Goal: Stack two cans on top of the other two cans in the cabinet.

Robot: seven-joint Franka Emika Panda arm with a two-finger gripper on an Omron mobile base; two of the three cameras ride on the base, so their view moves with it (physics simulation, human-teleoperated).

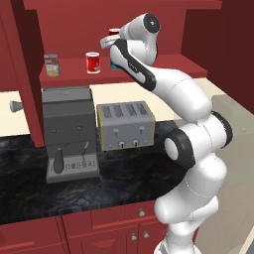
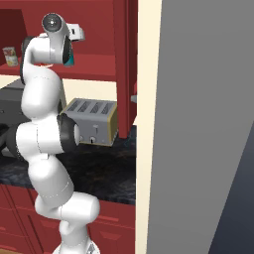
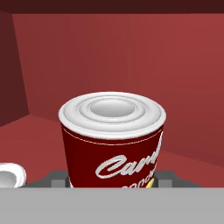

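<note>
My gripper (image 3: pixel 112 178) is shut on the dark red and white can (image 3: pixel 113 140), its fingers (image 3: pixel 57 177) pressed to both sides of the can's middle. Seen from the left base, that can (image 1: pixel 114 32) is high inside the dark red cabinet (image 1: pixel 74 77), directly above the teal can (image 1: pixel 113 65), which my gripper (image 1: pixel 109 42) mostly hides. I cannot tell whether the two cans touch. The bright red can (image 1: pixel 93 62) stands on the shelf to the left, and the tan-labelled can (image 1: pixel 51 65) further left. The right base view shows the tan-labelled can (image 2: pixel 10 56) and a sliver of the teal can (image 2: pixel 71 61).
A grey coffee machine (image 1: pixel 69 134) and a toaster (image 1: pixel 125 125) stand on the dark counter (image 1: pixel 99 193) under the cabinet. A pale can lid (image 3: pixel 8 175) shows low at the left of the hand view. A tall grey panel (image 2: pixel 198 124) stands to the right.
</note>
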